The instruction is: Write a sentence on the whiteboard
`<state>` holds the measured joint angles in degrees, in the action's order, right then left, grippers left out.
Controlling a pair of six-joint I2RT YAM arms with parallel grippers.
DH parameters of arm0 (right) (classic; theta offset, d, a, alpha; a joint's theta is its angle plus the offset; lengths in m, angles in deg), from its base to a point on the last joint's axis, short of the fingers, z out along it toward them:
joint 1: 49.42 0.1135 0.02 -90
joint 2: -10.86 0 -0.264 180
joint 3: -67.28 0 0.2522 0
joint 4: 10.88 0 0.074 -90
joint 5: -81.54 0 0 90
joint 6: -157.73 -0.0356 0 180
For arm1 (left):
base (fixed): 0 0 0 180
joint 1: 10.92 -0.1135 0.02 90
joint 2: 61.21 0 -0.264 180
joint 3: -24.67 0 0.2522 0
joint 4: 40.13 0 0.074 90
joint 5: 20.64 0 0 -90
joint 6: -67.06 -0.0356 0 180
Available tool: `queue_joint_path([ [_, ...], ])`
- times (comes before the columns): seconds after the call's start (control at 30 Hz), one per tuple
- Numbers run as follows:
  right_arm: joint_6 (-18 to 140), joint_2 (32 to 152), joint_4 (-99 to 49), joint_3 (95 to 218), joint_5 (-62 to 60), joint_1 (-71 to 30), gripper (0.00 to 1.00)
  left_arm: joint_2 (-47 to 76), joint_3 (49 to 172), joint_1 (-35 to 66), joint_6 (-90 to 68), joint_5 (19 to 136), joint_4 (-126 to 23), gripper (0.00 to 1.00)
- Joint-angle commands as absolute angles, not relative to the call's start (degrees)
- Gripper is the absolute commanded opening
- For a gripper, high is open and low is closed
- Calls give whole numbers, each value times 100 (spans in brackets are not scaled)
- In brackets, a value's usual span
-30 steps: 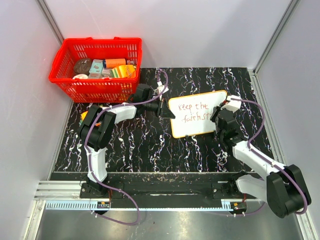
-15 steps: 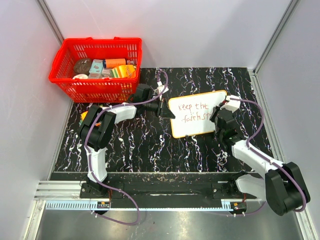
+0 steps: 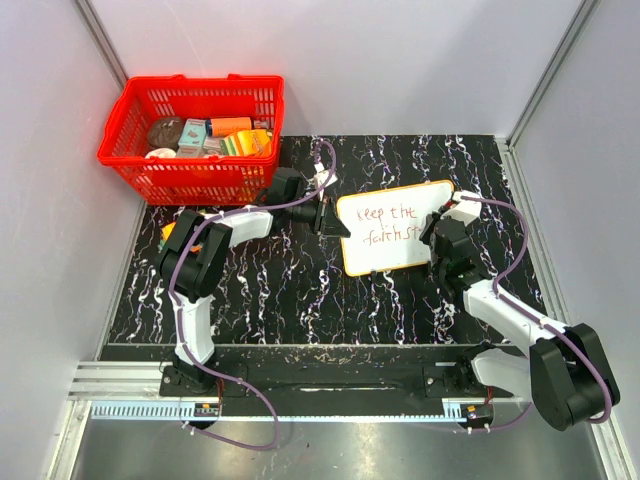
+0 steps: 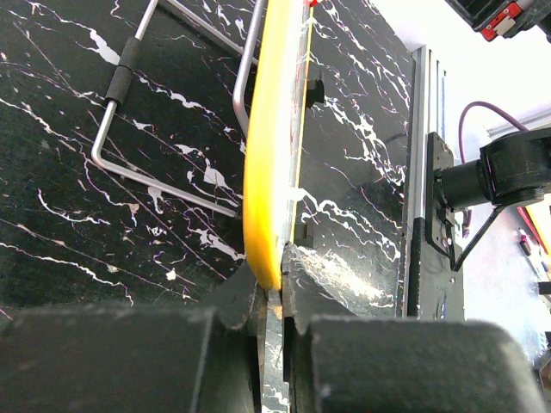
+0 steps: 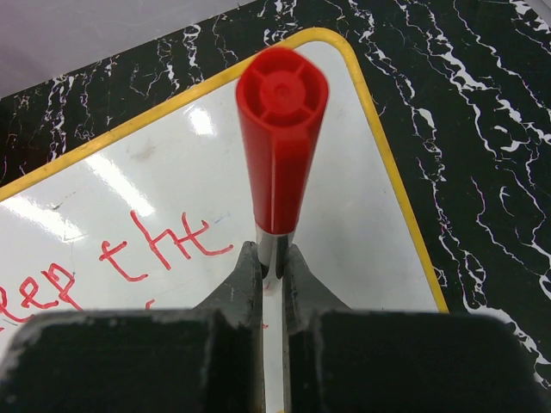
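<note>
1. Overhead, the whiteboard (image 3: 388, 260) sits on the black marbled table (image 3: 300, 290), right of centre, between the two arms and well apart from the red basket (image 3: 190, 165) at the far left corner.
2. On it, the sentence (image 3: 390, 225) runs in two thin reddish lines: "keep the" above, then "faith st" — whatever follows is hidden behind the right arm.
3. From the right wrist, only "the" reads cleanly; the word before it is cut off by the frame edge.
4. Left gripper (image 4: 274, 288): fingers closed tight on the board's yellow rim at its left end. That view shows the board edge-on, so its writing face shows there only as a thin white strip.
5. A bent wire stand (image 4: 129, 112) lies against the board's back; its far end runs out of frame.
6. Right gripper (image 5: 273, 258): clamped on a red marker (image 5: 281, 146) over the board's right part. Only the butt end faces the camera — the writing tip is hidden, so I cannot tell whether it touches the surface.
7. Basket contents are too small to name.
</note>
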<state>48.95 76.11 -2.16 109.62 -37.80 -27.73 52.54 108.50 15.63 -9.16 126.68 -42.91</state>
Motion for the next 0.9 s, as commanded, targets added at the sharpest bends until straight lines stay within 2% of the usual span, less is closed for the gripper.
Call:
queue_joint_path([
  [0.0, 4735, 7546, -355, 10873, -3729, -2833, 0, 5551, 10629, 1721, -1793, 12165, -4906, 0],
  [0.87, 4805, 7484, -337, 11066, -3763, -2833, 0, 5551, 10620, 1721, -1793, 12165, -4906, 0],
])
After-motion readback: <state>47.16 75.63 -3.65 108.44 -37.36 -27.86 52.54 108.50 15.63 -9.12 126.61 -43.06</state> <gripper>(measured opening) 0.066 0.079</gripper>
